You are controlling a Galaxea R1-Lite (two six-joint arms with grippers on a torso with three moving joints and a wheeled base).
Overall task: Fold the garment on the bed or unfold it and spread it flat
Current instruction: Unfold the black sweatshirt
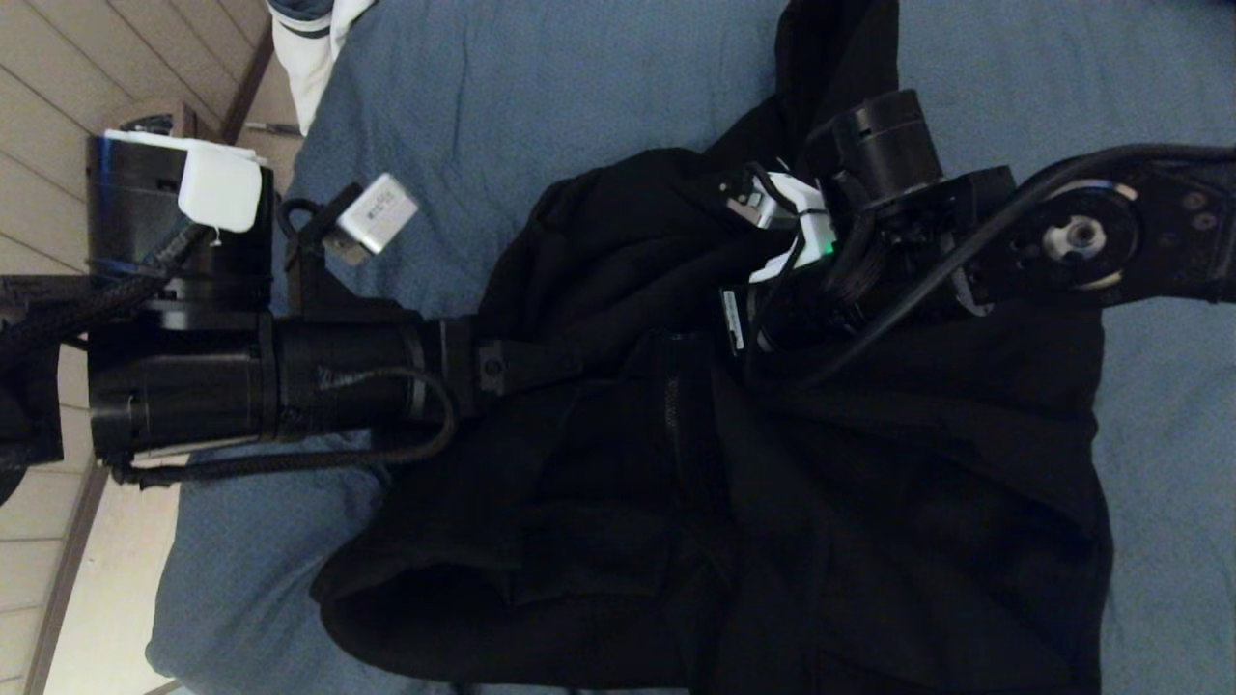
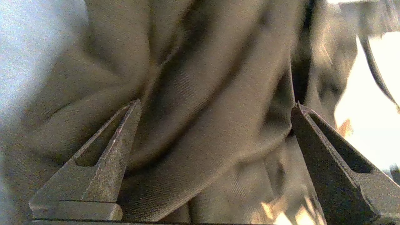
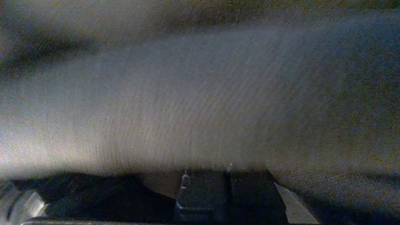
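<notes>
— While the black garment (image 1: 821, 463) is lying bunched across the middle and lower right of the head view, where exactly is it sitting?
— It is resting on the blue-grey bed (image 1: 541, 87), with one dark strip running up toward the top edge of the frame and its zipper line showing near the centre.
— What is the left gripper (image 2: 215, 106) doing?
— Its arm is reaching in from the left edge of the head view and ending at the garment's left border. In the left wrist view its fingers (image 2: 118, 147) are standing wide apart, with folds of fabric filling the space beyond them; nothing is pinched between them.
— And the right gripper (image 3: 226, 175)?
— Its arm is coming in from the right edge of the head view, and its tip is sinking out of sight into the cloth near the centre. In the right wrist view the fingers are pressing tight together, with fabric crowding right against them. Whether they are pinching cloth, I cannot tell.
— Anything else around?
— A navy and white item (image 1: 314, 48) is peeking in at the upper left, beside the wooden floor (image 1: 58, 87).
</notes>
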